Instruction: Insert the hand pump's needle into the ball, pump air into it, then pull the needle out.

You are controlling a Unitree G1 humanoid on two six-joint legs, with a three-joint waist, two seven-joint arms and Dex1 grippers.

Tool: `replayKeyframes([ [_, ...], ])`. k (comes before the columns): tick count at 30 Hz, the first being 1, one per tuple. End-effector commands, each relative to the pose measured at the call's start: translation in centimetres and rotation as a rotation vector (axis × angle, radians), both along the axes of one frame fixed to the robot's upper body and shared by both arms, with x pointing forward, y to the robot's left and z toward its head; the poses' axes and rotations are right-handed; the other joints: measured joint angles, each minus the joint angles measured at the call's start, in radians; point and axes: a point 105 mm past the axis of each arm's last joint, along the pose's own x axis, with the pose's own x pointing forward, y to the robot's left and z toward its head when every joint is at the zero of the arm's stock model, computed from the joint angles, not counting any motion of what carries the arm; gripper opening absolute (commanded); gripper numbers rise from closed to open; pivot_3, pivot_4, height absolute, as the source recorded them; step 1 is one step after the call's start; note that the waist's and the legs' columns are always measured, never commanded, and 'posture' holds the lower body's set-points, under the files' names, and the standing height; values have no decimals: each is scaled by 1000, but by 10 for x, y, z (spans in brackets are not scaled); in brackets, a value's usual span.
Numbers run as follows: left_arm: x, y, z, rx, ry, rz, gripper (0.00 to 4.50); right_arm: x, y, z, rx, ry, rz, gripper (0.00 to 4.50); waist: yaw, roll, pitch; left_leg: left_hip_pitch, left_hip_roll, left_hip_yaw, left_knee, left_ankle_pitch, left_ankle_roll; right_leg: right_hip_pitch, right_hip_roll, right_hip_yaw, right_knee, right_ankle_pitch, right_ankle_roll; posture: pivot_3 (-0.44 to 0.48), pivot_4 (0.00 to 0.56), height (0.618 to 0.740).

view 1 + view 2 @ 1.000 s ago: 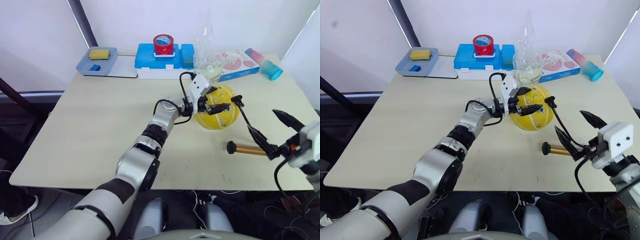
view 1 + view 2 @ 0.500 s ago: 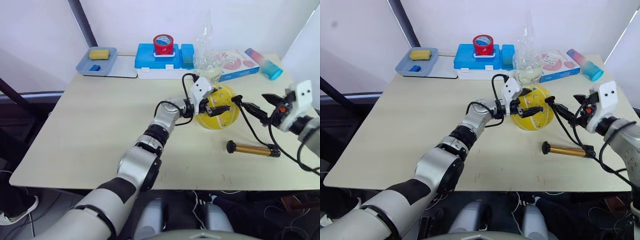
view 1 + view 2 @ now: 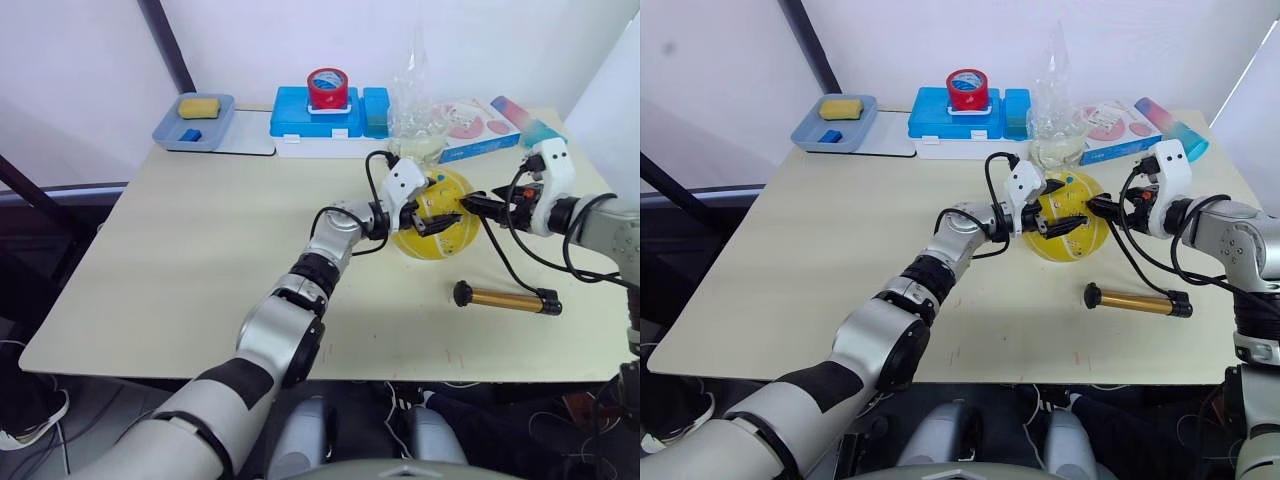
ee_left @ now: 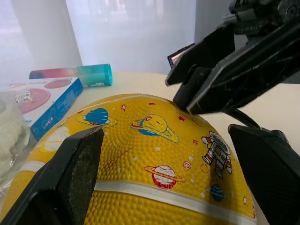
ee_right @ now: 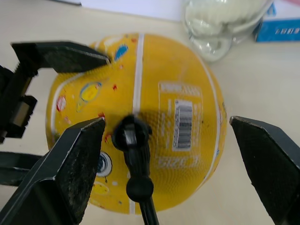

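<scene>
The hand pump [image 3: 505, 298] lies flat on the desk [image 3: 180, 270], nearest the front edge on the right-hand side, well apart from both grippers. Its thin black hose [image 3: 497, 250] runs from the base end up to the ball [image 3: 432, 225].

The ball sits on the desk right of centre, just in front of the clear plastic bag [image 3: 416, 110]. The needle's black fitting [image 5: 131, 135] stands against the ball's skin beside the printed barcode label; the metal pin itself cannot be made out.

Left gripper [image 3: 428, 208]: its fingers are spread wide, one on each side of the ball's upper half, lying close along the surface. Whether the pads [image 4: 79, 168] press on the rubber cannot be told.

Right gripper [image 3: 1110, 208]: positioned at the ball's right side, fingers [image 5: 61, 168] held wide apart with the hose and fitting lying between them, gripping nothing.

Along the far edge: a grey tray [image 3: 195, 123] with a yellow sponge [image 3: 198, 108] toward the far left corner, a blue box [image 3: 325, 115] carrying a red tape roll [image 3: 327, 88] at the middle, then a flat carton [image 3: 470, 128] and a teal-ended tube [image 3: 530, 125] toward the far right corner.
</scene>
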Motion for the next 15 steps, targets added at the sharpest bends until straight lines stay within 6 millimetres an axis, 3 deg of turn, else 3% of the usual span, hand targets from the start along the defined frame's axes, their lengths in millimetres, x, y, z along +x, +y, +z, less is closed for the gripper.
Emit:
replayKeyframes([
  [1,1,1,-16,54,19,29,4500,2,1,15,-4,-45,17,3203,0,0,0,0,0,0,0,0,0,0,0,0,0,0,0,0,150,737],
  [2,1,2,-16,63,12,33,4500,2,1,16,-4,-50,17,2925,0,0,0,0,0,0,0,0,0,0,0,0,0,0,0,0,150,737],
  [5,4,3,-20,94,-5,55,4500,3,2,18,-5,-66,18,1454,-1,0,0,0,0,0,0,0,0,0,0,0,0,0,0,0,150,737],
  [7,5,4,-22,116,-16,68,4500,3,2,18,-6,-70,22,1000,-2,0,0,0,0,0,0,0,0,0,0,0,0,0,0,0,150,737],
  [9,7,6,-26,148,-34,88,4500,3,2,19,-11,-78,25,129,-3,0,0,1,0,0,0,0,0,0,0,0,1,0,1,0,150,737],
  [15,10,10,-41,223,-41,133,4500,1,5,23,-15,-98,37,51,-3,0,0,1,0,0,0,0,0,0,0,0,2,0,1,0,150,737],
])
